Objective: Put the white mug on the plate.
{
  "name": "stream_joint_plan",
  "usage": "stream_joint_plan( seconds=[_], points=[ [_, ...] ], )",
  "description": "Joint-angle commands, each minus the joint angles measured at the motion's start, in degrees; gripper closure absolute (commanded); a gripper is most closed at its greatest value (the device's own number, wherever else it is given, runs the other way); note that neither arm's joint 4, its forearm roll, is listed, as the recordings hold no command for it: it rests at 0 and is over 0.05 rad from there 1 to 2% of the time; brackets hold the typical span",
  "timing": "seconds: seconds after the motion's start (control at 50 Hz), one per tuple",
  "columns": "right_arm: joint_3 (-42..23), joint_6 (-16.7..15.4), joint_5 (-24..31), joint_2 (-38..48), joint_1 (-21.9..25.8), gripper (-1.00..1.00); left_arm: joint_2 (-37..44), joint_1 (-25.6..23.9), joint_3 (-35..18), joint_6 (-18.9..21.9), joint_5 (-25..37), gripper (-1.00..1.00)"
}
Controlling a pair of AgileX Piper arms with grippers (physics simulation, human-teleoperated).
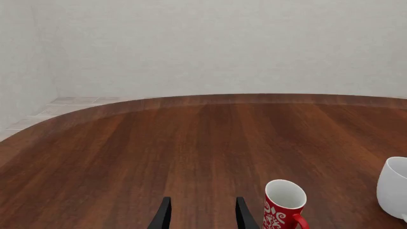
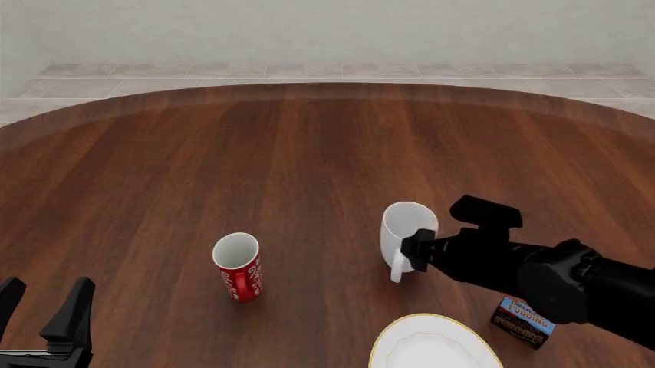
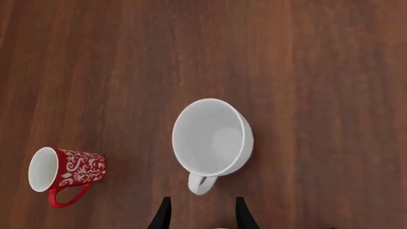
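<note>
The white mug (image 2: 406, 228) stands upright on the table, its loop handle (image 2: 398, 269) turned toward the near edge. My right gripper (image 2: 416, 255) hovers over that handle, open and holding nothing; in the right wrist view its fingertips (image 3: 240, 214) stop just short of the handle (image 3: 201, 184) of the mug (image 3: 212, 137). The plate (image 2: 381, 346), white with a gold rim, lies at the near edge, below the mug. My left gripper (image 2: 41, 308) rests open and empty at the near left; its wrist view catches the white mug (image 1: 394, 188) at the frame's edge.
A smaller red mug (image 2: 238, 267) with a white floral pattern stands left of the white mug, also seen as a red mug (image 3: 66, 172) and a red mug (image 1: 283, 205) in the wrist views. A small dark box (image 2: 523, 321) lies right of the plate, under my right arm.
</note>
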Motion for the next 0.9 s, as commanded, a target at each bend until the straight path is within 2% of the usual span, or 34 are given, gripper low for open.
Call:
stream_joint_plan(
  seconds=[0.02, 0.62, 0.9],
  points=[
    [0.63, 1.56, -2.33, 2.13, 1.14, -1.0, -0.01, 0.01, 0.0, -0.02, 0.01, -1.0],
    [0.56, 3.83, -6.53, 7.64, 3.46, -1.0, -0.01, 0.0, 0.0, 0.01, 0.01, -1.0],
    [1.02, 5.9, -8.19, 8.85, 3.93, -1.0, -0.02, -0.01, 0.0, 0.01, 0.01, -1.0]
  ],
)
